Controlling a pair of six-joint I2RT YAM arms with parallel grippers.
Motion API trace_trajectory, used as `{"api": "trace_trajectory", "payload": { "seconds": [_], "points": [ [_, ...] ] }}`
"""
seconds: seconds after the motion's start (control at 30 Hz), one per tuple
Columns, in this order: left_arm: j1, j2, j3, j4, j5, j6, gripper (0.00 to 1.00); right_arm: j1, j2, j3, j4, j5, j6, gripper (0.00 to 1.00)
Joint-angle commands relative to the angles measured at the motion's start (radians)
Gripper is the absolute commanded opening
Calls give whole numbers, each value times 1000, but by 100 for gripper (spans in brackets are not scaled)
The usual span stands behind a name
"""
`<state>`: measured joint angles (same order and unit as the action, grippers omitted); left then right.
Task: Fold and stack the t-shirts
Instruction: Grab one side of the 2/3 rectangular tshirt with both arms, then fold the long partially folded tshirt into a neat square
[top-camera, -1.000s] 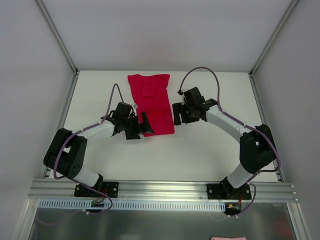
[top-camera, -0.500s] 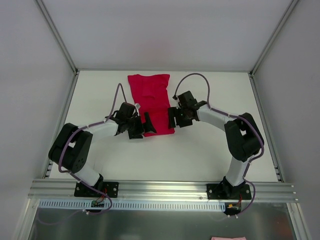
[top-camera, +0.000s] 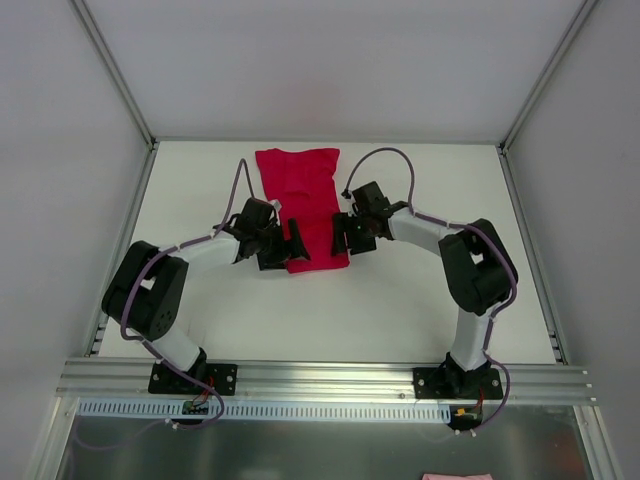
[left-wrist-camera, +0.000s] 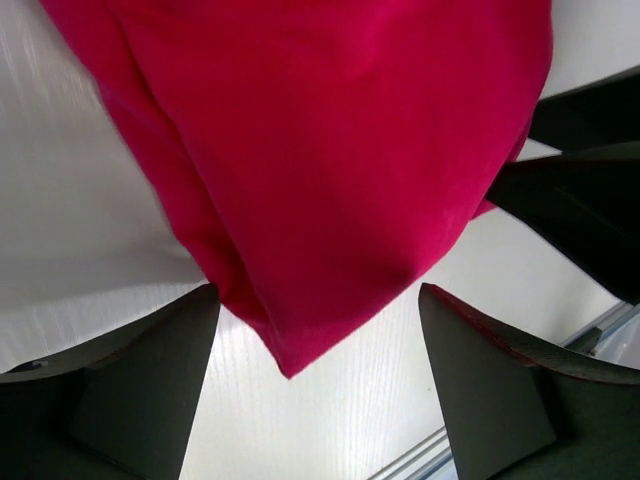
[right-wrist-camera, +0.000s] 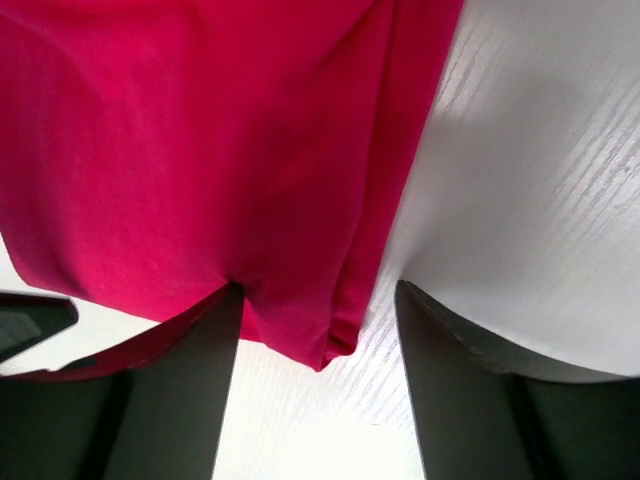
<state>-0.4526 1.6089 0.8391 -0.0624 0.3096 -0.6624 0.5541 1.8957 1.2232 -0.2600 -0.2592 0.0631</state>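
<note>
A white table (top-camera: 390, 300) fills the middle of the frame. Pale grey walls (top-camera: 330, 60) stand at the top and both sides, with metal posts (top-camera: 112, 70) in the upper corners. An aluminium rail (top-camera: 330, 378) crosses the bottom.

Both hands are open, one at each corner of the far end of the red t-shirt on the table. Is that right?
Not the far end: the left hand and right hand are open at the corners of the near end of the red t-shirt. The top external view shows it.
</note>
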Motion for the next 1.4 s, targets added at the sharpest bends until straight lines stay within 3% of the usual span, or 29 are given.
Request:
{"api": "trace_trajectory", "payload": {
  "seconds": [0.0, 0.1, 0.17, 0.23, 0.27, 0.3, 0.37, 0.57, 0.8, 1.1, 1.37],
  "points": [
    [-6, 32, 67, -11, -32, 29, 80, -3, 22, 19, 1, -29, 17, 64],
    [-8, 46, 83, -10, -24, 14, 58, -3, 13, 10, -13, -31, 18, 52],
    [-6, 46, 78, -5, -21, 1, 56, -3, -7, -4, -27, -28, 17, 50],
    [-6, 39, 61, -5, -20, -6, 41, -3, -21, -17, -45, -25, 11, 33],
    [-8, 34, 55, -8, -20, -8, 35, -2, -36, -21, -51, -25, 10, 13],
    [-6, 22, 42, -8, -23, -11, 16, -3, -46, -31, -56, -25, 9, 3],
    [-8, 6, 32, -23, -32, -25, 0, -2, -78, -40, -70, -28, 9, 1],
    [-12, -85, 43, -144, -50, 3, 0, 0, -179, -44, -169, 3, -37, 1],
    [-93, -124, 134, -476, -76, 72, 0, 9, -313, -16, -369, -2, -37, 1],
    [-161, -279, 81, -560, -29, 6, 0, 24, -452, -27, -510, -9, -3, 1],
    [-164, -205, 303, -678, -58, 69, 0, 26, -388, 145, -591, -3, -37, 1]
  ]
}}
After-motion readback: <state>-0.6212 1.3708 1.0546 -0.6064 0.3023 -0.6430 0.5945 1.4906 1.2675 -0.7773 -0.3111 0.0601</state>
